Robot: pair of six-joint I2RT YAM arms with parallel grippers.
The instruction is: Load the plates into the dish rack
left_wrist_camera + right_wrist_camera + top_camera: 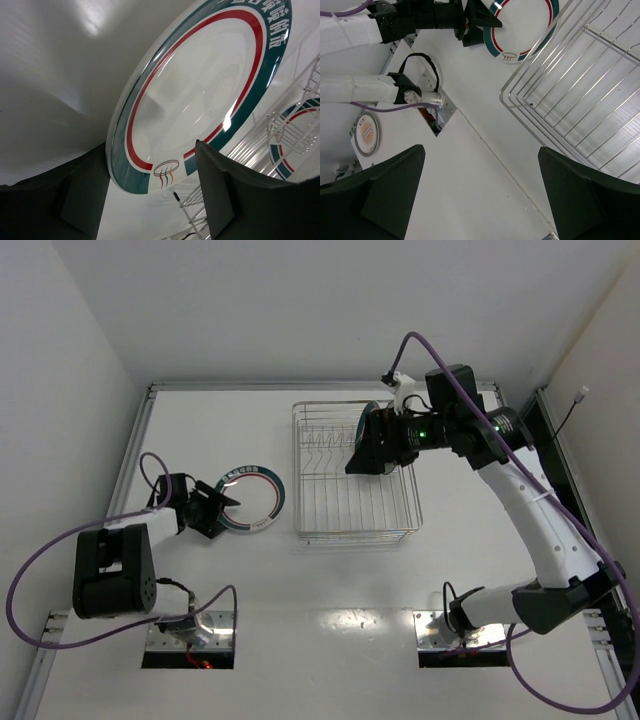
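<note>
on the table, left of the dish rack, a white plate with a teal-and-red rim lies flat. the left end effector has its fingers apart astride the plate's rim. the right end effector hangs spread wide over the dish rack, holding nothing.

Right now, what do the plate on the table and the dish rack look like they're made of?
Plate: probably glazed ceramic, possibly melamine; glossy white face with sharp light reflections and printed teal and red rim rings. Dish rack: thin metal wire, likely chrome-plated or stainless steel; silvery and shiny, bent into an open grid.
</note>
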